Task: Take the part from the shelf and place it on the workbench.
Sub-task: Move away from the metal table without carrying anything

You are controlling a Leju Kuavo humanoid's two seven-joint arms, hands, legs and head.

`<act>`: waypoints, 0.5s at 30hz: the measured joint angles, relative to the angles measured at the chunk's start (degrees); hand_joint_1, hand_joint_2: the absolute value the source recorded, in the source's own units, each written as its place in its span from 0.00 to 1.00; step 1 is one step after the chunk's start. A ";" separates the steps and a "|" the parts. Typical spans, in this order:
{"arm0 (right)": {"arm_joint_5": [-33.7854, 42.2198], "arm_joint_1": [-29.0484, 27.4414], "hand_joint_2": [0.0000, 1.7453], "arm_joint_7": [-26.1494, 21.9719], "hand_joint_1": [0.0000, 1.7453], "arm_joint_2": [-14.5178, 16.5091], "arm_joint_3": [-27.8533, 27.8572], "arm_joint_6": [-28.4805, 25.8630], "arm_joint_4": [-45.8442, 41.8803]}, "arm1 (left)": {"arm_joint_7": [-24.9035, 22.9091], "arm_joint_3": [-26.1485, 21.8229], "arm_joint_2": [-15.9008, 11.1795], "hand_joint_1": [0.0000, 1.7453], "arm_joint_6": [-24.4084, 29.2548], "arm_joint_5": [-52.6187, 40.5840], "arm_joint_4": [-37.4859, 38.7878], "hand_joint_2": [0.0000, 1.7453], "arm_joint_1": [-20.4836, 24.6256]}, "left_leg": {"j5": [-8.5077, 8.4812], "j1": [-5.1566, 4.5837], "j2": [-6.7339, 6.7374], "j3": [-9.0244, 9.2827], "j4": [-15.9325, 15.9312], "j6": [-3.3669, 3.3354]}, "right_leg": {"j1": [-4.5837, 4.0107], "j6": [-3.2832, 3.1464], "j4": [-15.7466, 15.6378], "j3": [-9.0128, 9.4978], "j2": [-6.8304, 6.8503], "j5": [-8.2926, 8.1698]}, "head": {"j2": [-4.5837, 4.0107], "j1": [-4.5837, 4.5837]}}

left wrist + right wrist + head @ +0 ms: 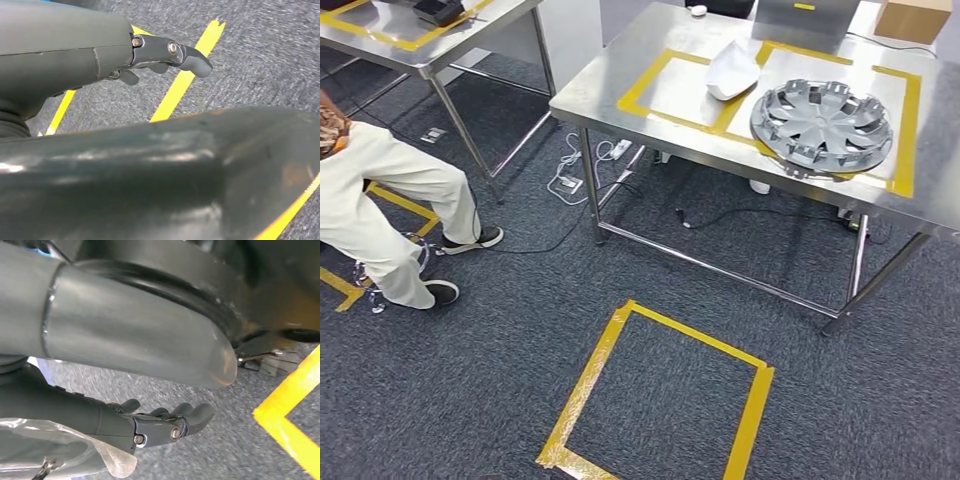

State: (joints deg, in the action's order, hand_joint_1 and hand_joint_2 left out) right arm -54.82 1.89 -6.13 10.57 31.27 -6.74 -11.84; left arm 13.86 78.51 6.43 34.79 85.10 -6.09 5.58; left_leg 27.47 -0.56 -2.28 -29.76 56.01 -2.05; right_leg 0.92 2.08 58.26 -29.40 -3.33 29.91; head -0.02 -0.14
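yellow tape square [660, 400] on the carpet lies nearest. beyond it, on the far right surface [607, 85], the part [821, 125] (a grey wheel cover) already rests inside a taped box, beside a white piece [731, 70]. both hands hang low, left hand [166, 55] and right hand [166, 422], fingers loose, holding nothing. placing looks done; next would be stepping clear. a cardboard box visible at the back right.
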 joint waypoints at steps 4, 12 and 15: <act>-0.69 -0.09 0.00 -0.11 0.00 0.00 -0.47 0.57 0.19 | -0.02 0.18 -0.15 0.00 0.00 -0.09 -0.01 0.00 0.10 | -0.61 0.19 -1.94 -1.39 0.72 1.28 | -0.02 -1.00 -2.40 1.23 0.41 -0.35 | 0.00 -0.02; -0.10 -0.05 0.00 -0.43 0.00 0.05 -0.70 0.92 0.23 | -0.13 0.28 -0.39 0.00 -0.64 0.16 -0.01 0.00 -0.13 | 5.52 0.80 1.78 -7.46 15.42 3.10 | 0.06 -1.96 -2.75 0.93 6.59 -0.74 | 0.00 -0.81; -1.14 0.10 0.00 -0.28 0.00 0.05 -1.03 1.17 0.25 | -0.38 0.28 -0.44 0.00 -0.63 0.19 -0.01 0.00 -0.07 | 0.42 0.35 5.41 -1.67 3.70 2.39 | -0.19 -1.56 -2.64 1.18 8.34 -0.47 | 0.00 -0.84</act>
State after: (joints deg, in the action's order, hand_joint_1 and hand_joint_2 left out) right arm -55.96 1.99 -6.42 10.62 30.24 -5.57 -11.59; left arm 13.49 78.79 5.99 34.16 85.29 -6.10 5.50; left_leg 27.90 -0.21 3.14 -31.43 59.72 0.34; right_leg 0.73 0.52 55.62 -28.22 5.01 29.43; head -0.02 -0.97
